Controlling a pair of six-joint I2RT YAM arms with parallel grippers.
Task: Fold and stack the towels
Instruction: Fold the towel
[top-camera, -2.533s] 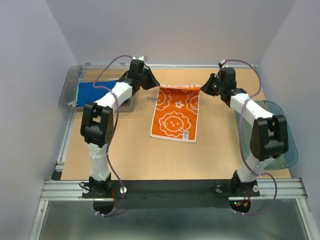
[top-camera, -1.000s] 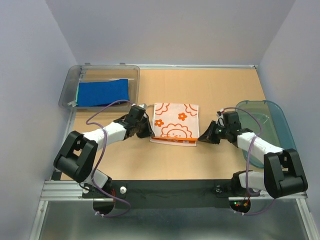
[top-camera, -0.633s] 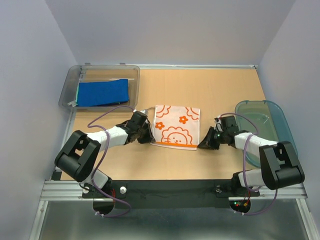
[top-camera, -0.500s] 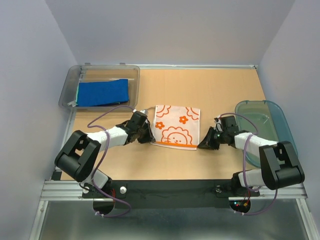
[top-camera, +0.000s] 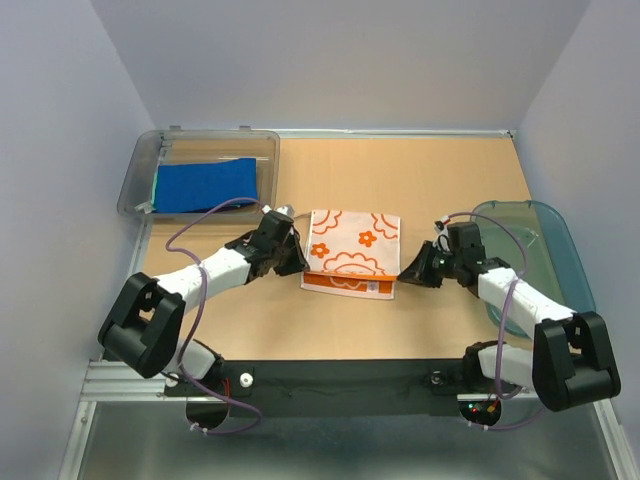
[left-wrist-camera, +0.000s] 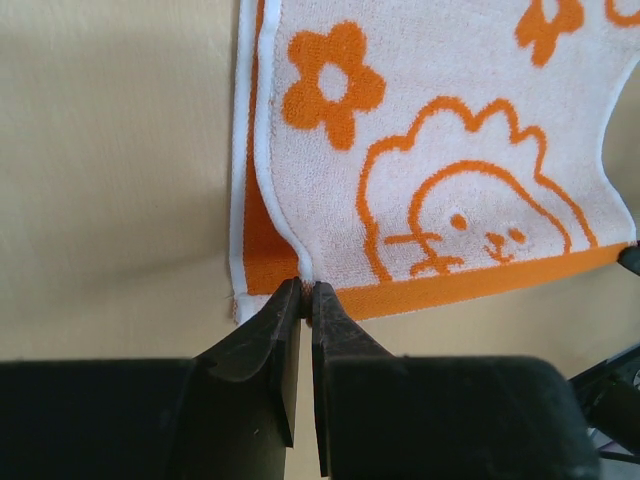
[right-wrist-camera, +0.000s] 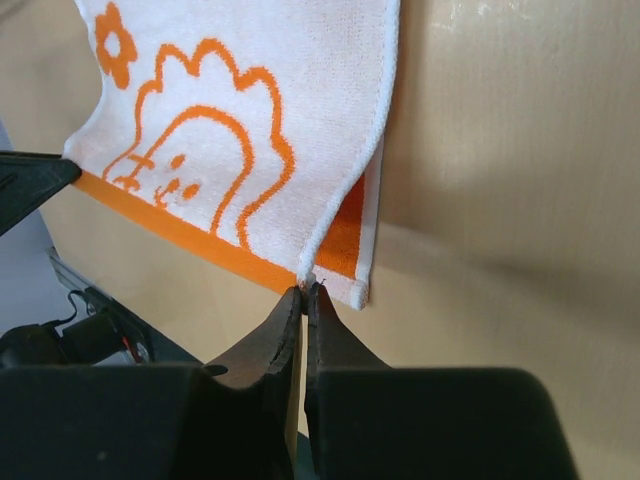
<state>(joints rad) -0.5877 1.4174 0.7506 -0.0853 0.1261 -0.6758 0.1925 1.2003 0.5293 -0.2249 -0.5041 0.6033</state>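
A white towel (top-camera: 352, 250) with orange flower and lion prints lies folded over itself at the table's middle, its orange underside showing along the near edge. My left gripper (top-camera: 300, 268) is shut on the upper layer's near left corner. In the left wrist view the towel (left-wrist-camera: 440, 150) spreads ahead of the left gripper (left-wrist-camera: 307, 288), which pinches its hem. My right gripper (top-camera: 403, 275) is shut on the near right corner. The right wrist view shows the right gripper (right-wrist-camera: 305, 292) nipping the towel (right-wrist-camera: 250, 100) at its tip. A royal blue towel (top-camera: 205, 184) lies in the bin.
A clear grey plastic bin (top-camera: 200, 133) stands at the back left. A teal translucent oval basket (top-camera: 565, 255) sits by the right edge, close to my right arm. Bare wood surrounds the towel.
The towel's far edge has been carried over toward the near edge, so the white side now faces up. In the last half second both grippers drew slightly away from the near edge.
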